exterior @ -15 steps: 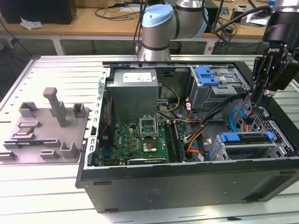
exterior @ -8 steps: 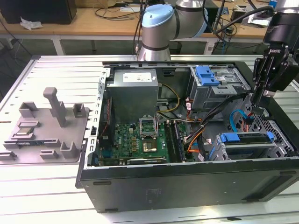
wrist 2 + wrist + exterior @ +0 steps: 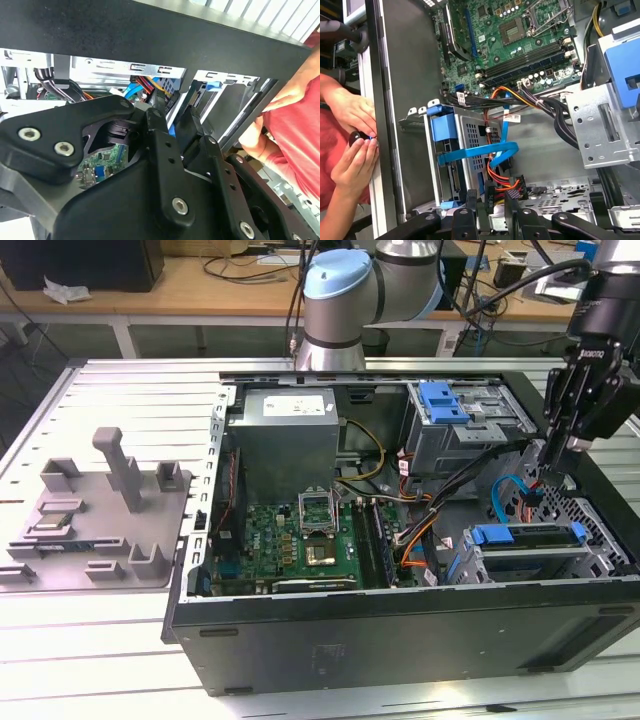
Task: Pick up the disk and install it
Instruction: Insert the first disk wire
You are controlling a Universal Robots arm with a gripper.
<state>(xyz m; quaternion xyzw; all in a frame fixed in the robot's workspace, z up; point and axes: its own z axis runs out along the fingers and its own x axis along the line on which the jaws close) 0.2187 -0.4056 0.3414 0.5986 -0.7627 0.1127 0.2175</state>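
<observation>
Exterior view, disk (image 3: pixel 530 537) near hand (image 3: pixel 552 472), apart

In the exterior view, open room lies under the gripper (image 3: pixel 553 465); blue cable (image 3: pixel 495 502) crowds eight o'clock, drive cage (image 3: pixel 527 558) six, perforated case wall (image 3: pixel 600 515) four

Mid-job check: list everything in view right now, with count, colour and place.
Computer case: one, black, open, on the table.
Table: one, pale slatted, under the case.
Fixture: one, grey, on the table, exterior view's left.
Power supply: one, grey, inside the case.
Circuit board: one, green, case floor.
Disk: one, blue-railed, in the drive cage, exterior view's right.
Bracket: one, blue, on the far cage.
Cable: one, thin blue, across the drive cage.
Person's hands: two, red sleeve, at the case wall.
Arm: one, light blue and silver, behind the case.
Claw: one, black, part shut, over the cables beside the drive cage.
</observation>
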